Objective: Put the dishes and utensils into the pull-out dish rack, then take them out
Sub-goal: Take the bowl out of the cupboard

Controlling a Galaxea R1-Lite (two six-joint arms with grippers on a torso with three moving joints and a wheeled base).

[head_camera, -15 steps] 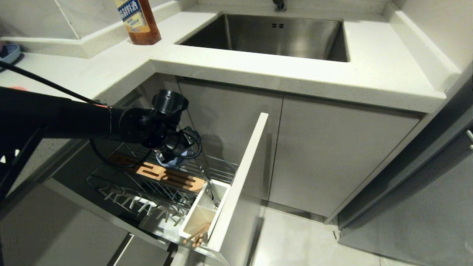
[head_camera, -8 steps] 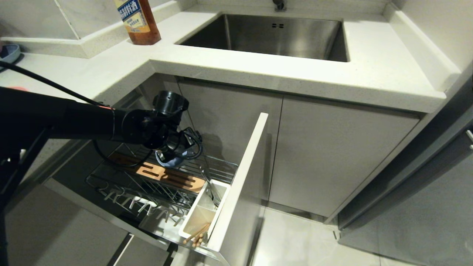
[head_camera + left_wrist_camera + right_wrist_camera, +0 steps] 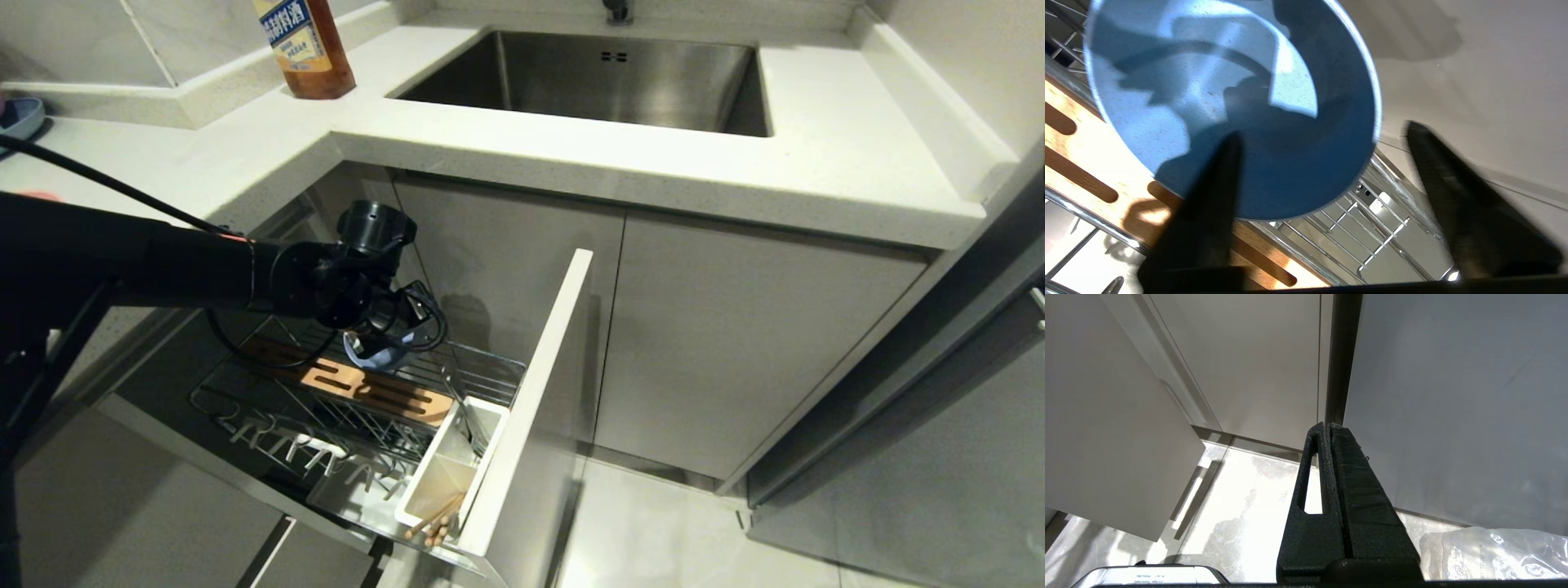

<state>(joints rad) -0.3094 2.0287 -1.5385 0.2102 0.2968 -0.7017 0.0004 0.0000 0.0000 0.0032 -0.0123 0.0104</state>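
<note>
— Kitchen counter and sink fill the frame's upper half; what do we find at the left gripper [image 3: 1323, 163], centre-left?

— Its fingers [image 3: 1208, 204] stand apart straddling the light-blue bowl's [image 3: 1229, 106] rim, one inside, one outside. We cannot tell if it grips yet.

— Position of the bowl?

— Tilted over the slotted wooden strip [image 3: 367, 385] in the pull-out dish rack [image 3: 482, 371], we judge for draining. Chopsticks [image 3: 433, 523] stand in the utensil cup [image 3: 449, 478].

— Right gripper [image 3: 1329, 428]?

— Closed, parked above the floor.
</note>
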